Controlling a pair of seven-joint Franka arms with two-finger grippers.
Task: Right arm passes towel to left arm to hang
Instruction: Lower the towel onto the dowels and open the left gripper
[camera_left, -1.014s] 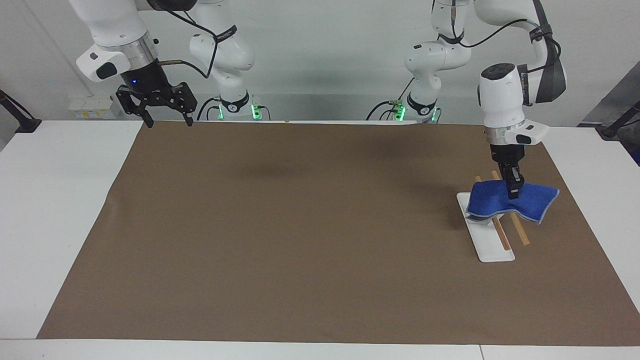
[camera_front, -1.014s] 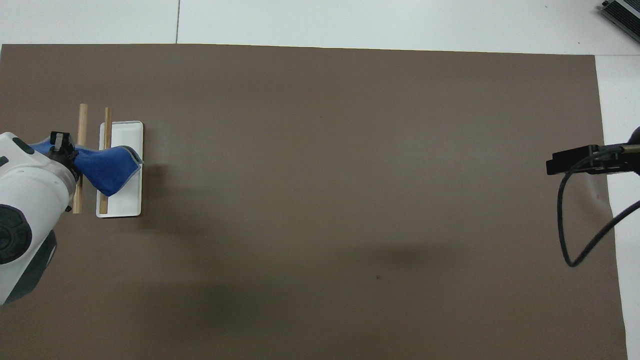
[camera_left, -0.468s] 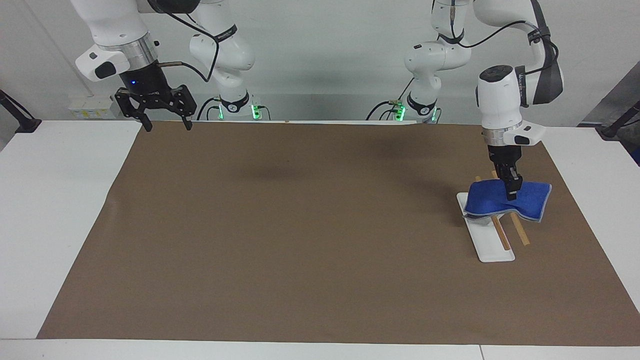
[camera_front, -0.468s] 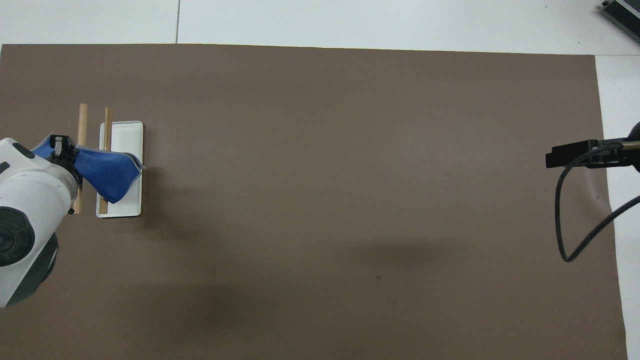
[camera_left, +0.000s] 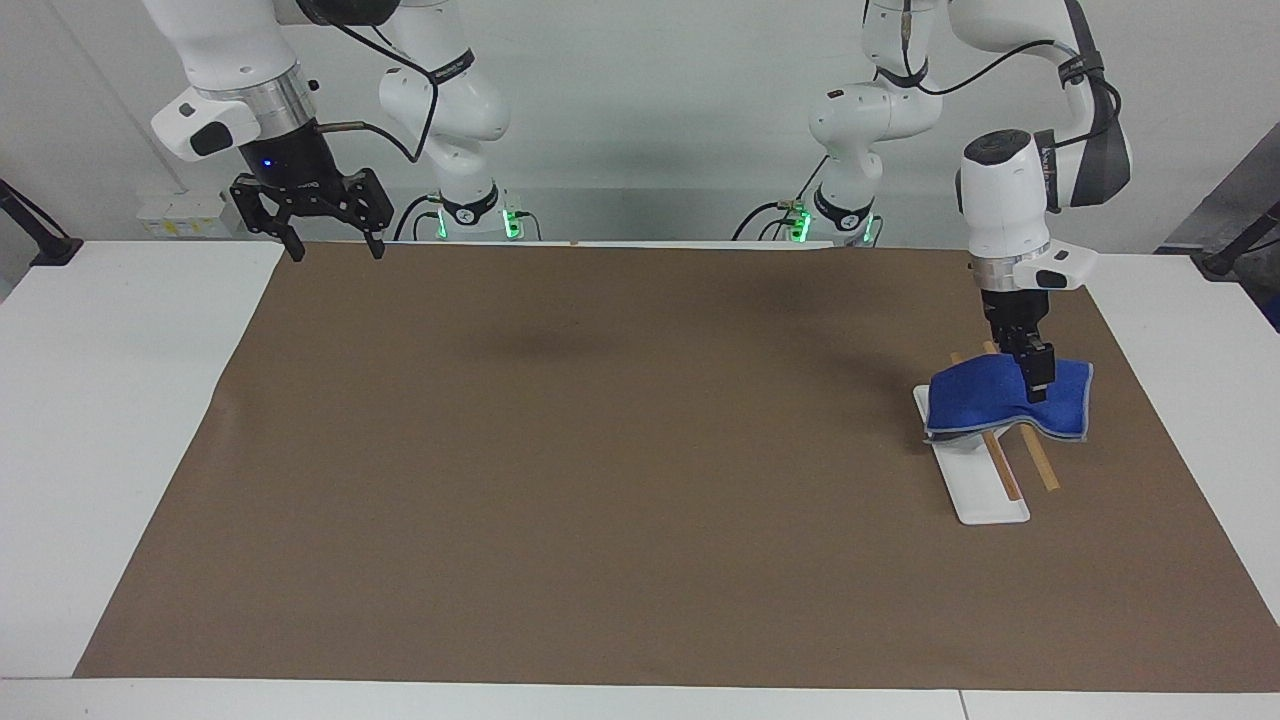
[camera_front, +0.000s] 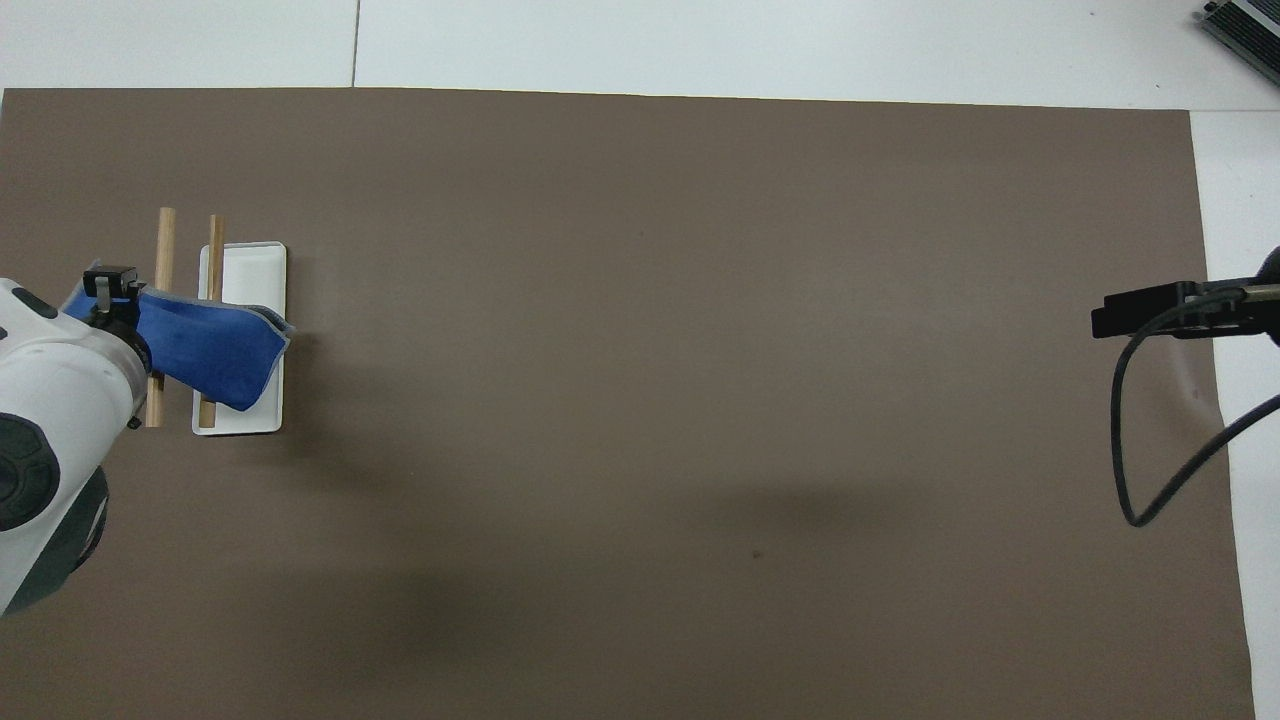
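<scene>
Brown mat (camera_left: 600, 450) spread over nearly all of the white table (camera_left: 120, 400). Right arm (camera_left: 230, 70) waiting at eleven o'clock of the facing view. Left arm (camera_left: 1005, 200) reaching down at three o'clock of that view.

White rack base (camera_left: 985, 500) lying at four o'clock of the facing view, toward the left arm's end, with two wooden rods (camera_left: 1040, 468) above it. Towel (camera_left: 975, 400) draped across both rods, sagging off each side.

Left gripper (camera_left: 1036, 385) down at the towel's top fold, over the rods. Cannot tell whether clamped on the cloth or parted. Right gripper (camera_left: 337, 250) spread wide, holding nothing, over the mat's side edge.
</scene>
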